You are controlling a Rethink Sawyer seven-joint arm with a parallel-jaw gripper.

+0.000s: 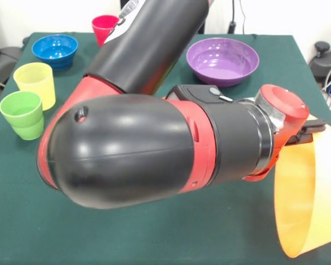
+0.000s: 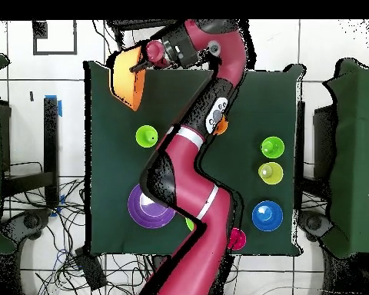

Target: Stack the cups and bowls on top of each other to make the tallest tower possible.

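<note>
My gripper (image 1: 310, 130) is shut on the rim of the large translucent orange bowl (image 1: 306, 199). It holds the bowl tipped on its side above the table's near right corner. From overhead the gripper (image 2: 139, 66) and the orange bowl (image 2: 126, 78) are at the top left of the green table. The purple bowl (image 1: 223, 59) stands at the back right and the blue bowl (image 1: 55, 51) at the back left. A red cup (image 1: 103, 26), a yellow cup (image 1: 36, 83) and a green cup (image 1: 22, 114) stand along the left.
My arm fills the middle of the front view and hides the table behind it. From overhead a lime-green cup (image 2: 147, 137) stands alone. A small orange thing (image 2: 221, 127) and a green thing (image 2: 190, 224) peek out beside the arm. The table's edge (image 1: 320, 66) is close on the right.
</note>
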